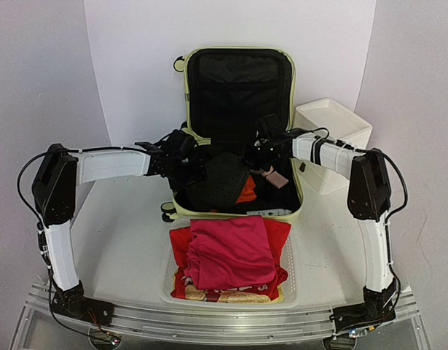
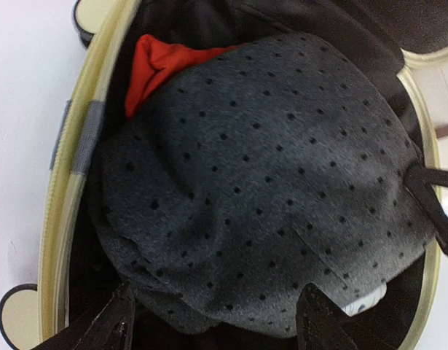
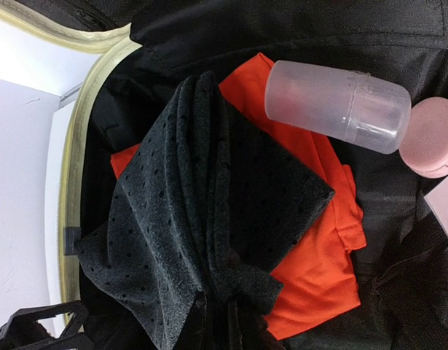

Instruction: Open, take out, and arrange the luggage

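A: Starting overhead. Got the luggage [image 1: 238,87] at the back middle of the table [image 1: 122,248], lying open with the lid stood upright. Seeing both arms reaching into it?

B: Yep. Placing the left gripper [image 1: 189,164] at the left rim and the right gripper [image 1: 258,152] over the right side, with a grey dotted garment [image 1: 224,179] heaped between them. Noting too a white mesh basket [image 1: 168,286] out front, piled with red and pink clothes [image 1: 231,259], and a white box [image 1: 333,127] off to the right.

A: Switching to the left wrist. Looking straight down on that dotted cloth, filling most of the shell and half burying an orange top [image 2: 162,62]. Catching the left fingers [image 2: 118,328] spread wide at the bottom edge, clamping nothing.

B: Over to the right wrist. Showing the same cloth drawn up into a pleated peak right at the fingers; reads as nipped tight on the fabric, though hard to pick out the pads themselves. Also spotting a clear plastic bottle [image 3: 336,106] and a pink round lid [image 3: 431,138] side by side beyond the orange top.

A: Handling thoughts on the case itself?

B: Looks stiff, smooth, likely slippery on the curved shell, and bulky rather than fragile. Best taken at the rim or lid edge, never the rounded face. Probably prone to rolling on those wheels [image 1: 167,211] if shoved. As for the contents: soft, light, floppy; worth pinching at a fold
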